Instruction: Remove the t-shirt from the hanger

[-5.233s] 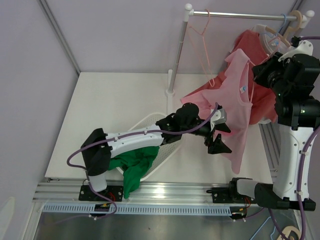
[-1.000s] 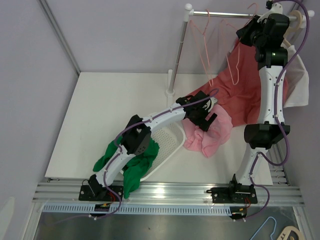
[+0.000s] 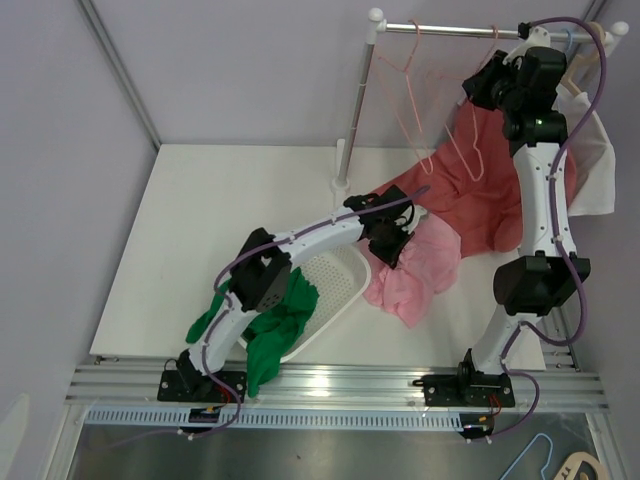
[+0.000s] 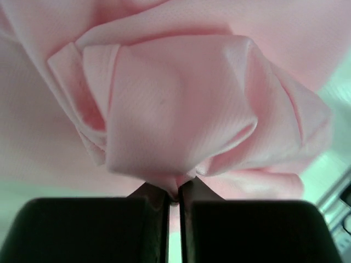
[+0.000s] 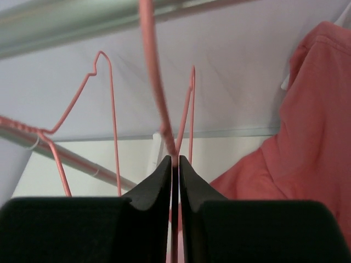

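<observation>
On the table (image 3: 200, 220) the pink t-shirt (image 3: 425, 275) lies crumpled beside the basket (image 3: 335, 285). Its folds fill most of my left wrist view, so I can see only some of its edges. The hanger (image 5: 155, 82) hangs bare, its lower part cut off. My left gripper (image 4: 174, 189) pinches the t-shirt; my right gripper (image 5: 174, 159) clamps the hanger wire.

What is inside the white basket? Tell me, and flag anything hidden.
A green garment lies in the white basket, spilling over its near rim. The far right end shows bare mesh. The left arm crosses above and hides part of the inside.
</observation>
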